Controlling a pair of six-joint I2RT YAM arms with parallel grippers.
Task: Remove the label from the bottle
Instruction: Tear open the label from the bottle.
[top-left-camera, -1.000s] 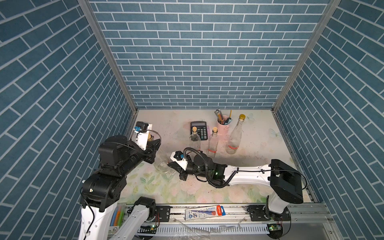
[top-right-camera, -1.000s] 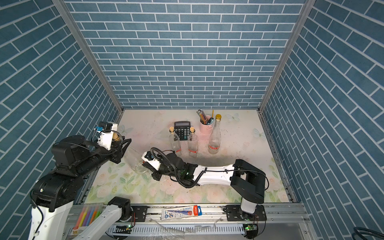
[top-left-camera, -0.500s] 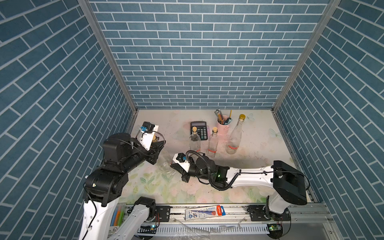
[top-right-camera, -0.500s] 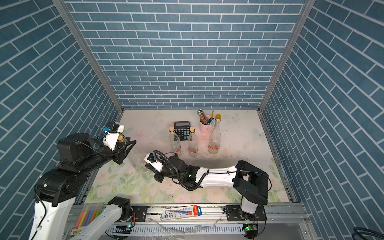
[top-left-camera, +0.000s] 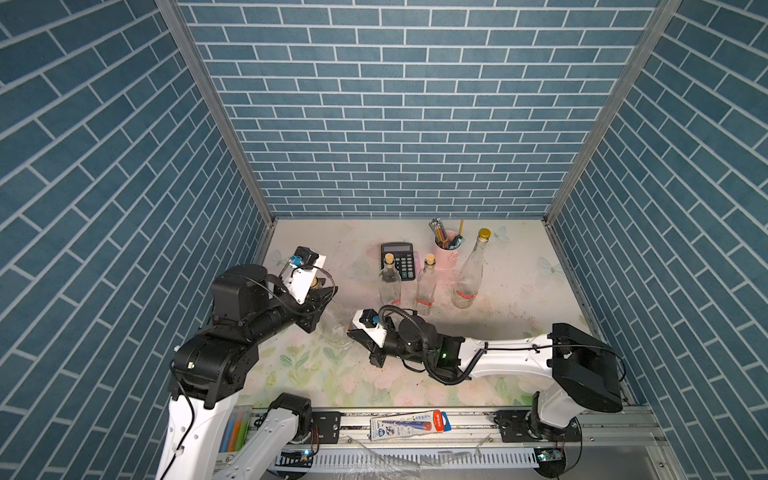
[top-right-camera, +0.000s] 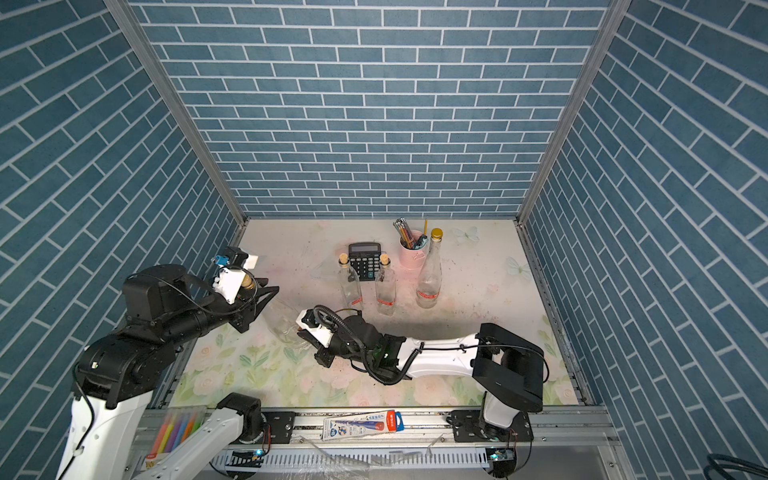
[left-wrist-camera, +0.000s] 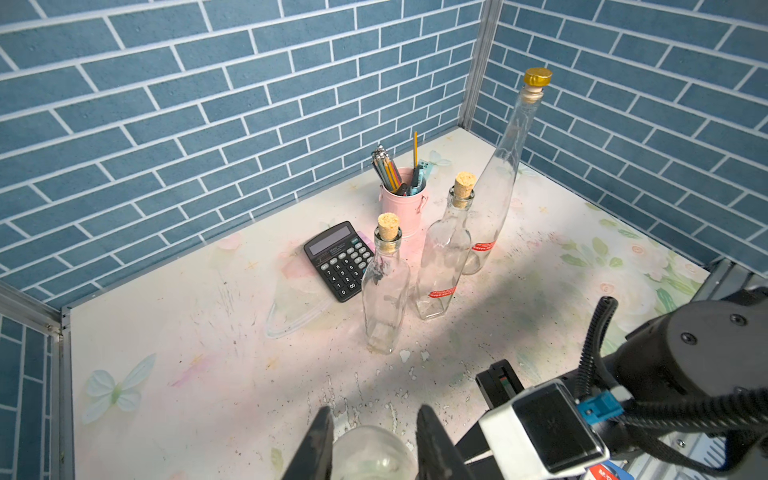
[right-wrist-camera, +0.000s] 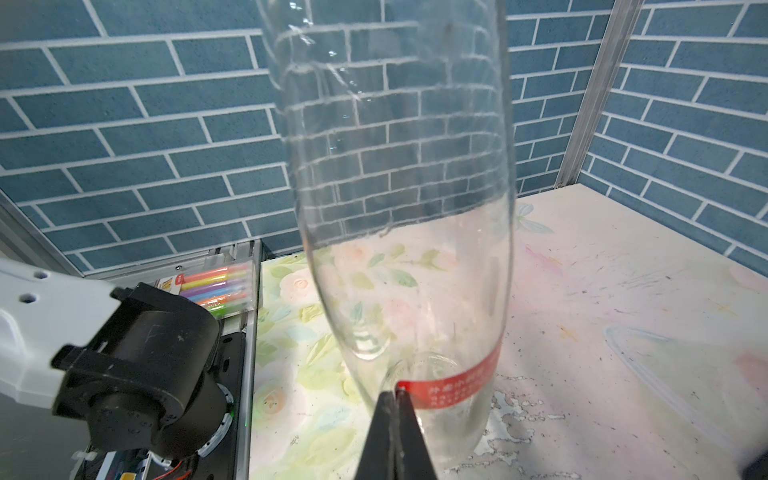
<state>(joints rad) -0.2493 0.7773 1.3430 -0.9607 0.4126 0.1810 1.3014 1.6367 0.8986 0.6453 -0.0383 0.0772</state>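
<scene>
Bottle (top-left-camera: 333, 326): clear glass, base in the air above floral bench (top-left-camera: 519, 291), left of centre, near side.
Label (right-wrist-camera: 455, 386): red band low on the bottle.
Left jaws: clamped around the bottle's upper part.
Right jaws: pressed together, pinching the label's end.
Beyond: three more bottles (top-left-camera: 426, 286), upright, farther right.

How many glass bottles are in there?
4. Three stand in a row mid-table: one corked bottle, another corked bottle, and a tall gold-capped bottle. The fourth bottle is held in the air nearer the robot, its neck in the left gripper. None seems hidden.
</scene>
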